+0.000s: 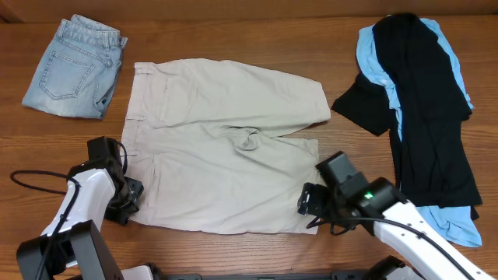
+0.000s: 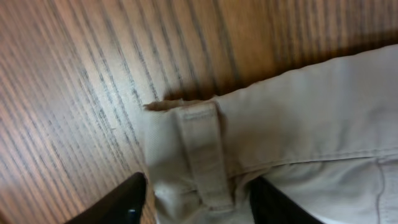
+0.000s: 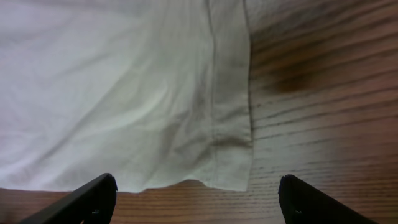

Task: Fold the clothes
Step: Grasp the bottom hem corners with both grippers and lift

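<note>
While spread flat across the middle of the brown wood-grain table, the beige cotton shorts lie with the waistband to the left and the leg hems to the right. A small pucker shows at the crotch.

Left gripper sits at the near-left corner of the shorts, on the waistband end. In the left wrist view, the left gripper has its two dark fingers parted, one on bare wood and the other over cloth. The waistband corner and a beige belt loop lie between them. Jaws partway open; cannot tell if the pads press the fabric.

Right gripper is at the near-right hem corner. In the right wrist view, the right gripper has its jaws spread wide, holding nothing, with the stitched hem edge just ahead of the gap between them.

Folded pale blue denim shorts rest at the far-left corner, apart from the beige pair. On the right, a black garment is draped over a light blue garment, in a loose heap.
</note>
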You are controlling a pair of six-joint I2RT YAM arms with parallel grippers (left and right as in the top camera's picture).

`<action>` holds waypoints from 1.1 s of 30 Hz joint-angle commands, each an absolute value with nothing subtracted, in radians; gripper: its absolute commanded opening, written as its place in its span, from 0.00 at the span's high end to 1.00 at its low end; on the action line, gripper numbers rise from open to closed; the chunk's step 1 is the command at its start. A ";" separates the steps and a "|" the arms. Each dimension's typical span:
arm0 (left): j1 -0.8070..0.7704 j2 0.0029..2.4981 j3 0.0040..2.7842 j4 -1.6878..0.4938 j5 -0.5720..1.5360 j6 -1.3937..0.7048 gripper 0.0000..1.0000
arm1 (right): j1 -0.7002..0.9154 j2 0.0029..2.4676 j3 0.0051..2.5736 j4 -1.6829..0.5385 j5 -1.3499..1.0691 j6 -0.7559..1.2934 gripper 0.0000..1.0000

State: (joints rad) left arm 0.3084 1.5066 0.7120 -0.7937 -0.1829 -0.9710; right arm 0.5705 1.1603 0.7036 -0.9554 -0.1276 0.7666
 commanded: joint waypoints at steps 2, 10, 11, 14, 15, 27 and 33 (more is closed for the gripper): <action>0.316 1.570 0.693 -0.787 -0.191 -0.964 0.60 | 0.646 1.234 0.691 -0.947 -0.119 0.827 0.15; 0.316 1.570 0.693 -0.788 -0.191 -0.964 0.87 | 0.764 1.338 0.691 -0.942 -0.107 0.941 0.30; 0.316 1.570 0.693 -0.788 -0.191 -0.964 0.88 | 0.775 1.345 0.691 -0.941 -0.105 0.958 0.35; 0.316 1.570 0.693 -0.788 -0.191 -0.951 0.92 | 0.801 1.359 0.683 -0.916 -0.105 0.997 0.47; 0.316 1.570 0.693 -0.787 -0.191 -0.936 0.96 | 0.805 1.362 0.678 -0.905 -0.106 1.002 0.51; 0.316 1.570 0.693 -0.788 -0.190 -0.863 0.96 | 0.805 1.492 0.659 -0.881 -0.106 1.052 0.55; 0.316 1.570 0.704 -0.799 -0.183 -0.809 0.96 | 0.800 1.509 0.662 -0.876 -0.084 1.052 0.96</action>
State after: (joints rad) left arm 0.3084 1.5280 0.7254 -0.8131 -0.2054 -0.8677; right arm 0.8001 1.4822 0.6731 -0.8974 -0.1150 1.0382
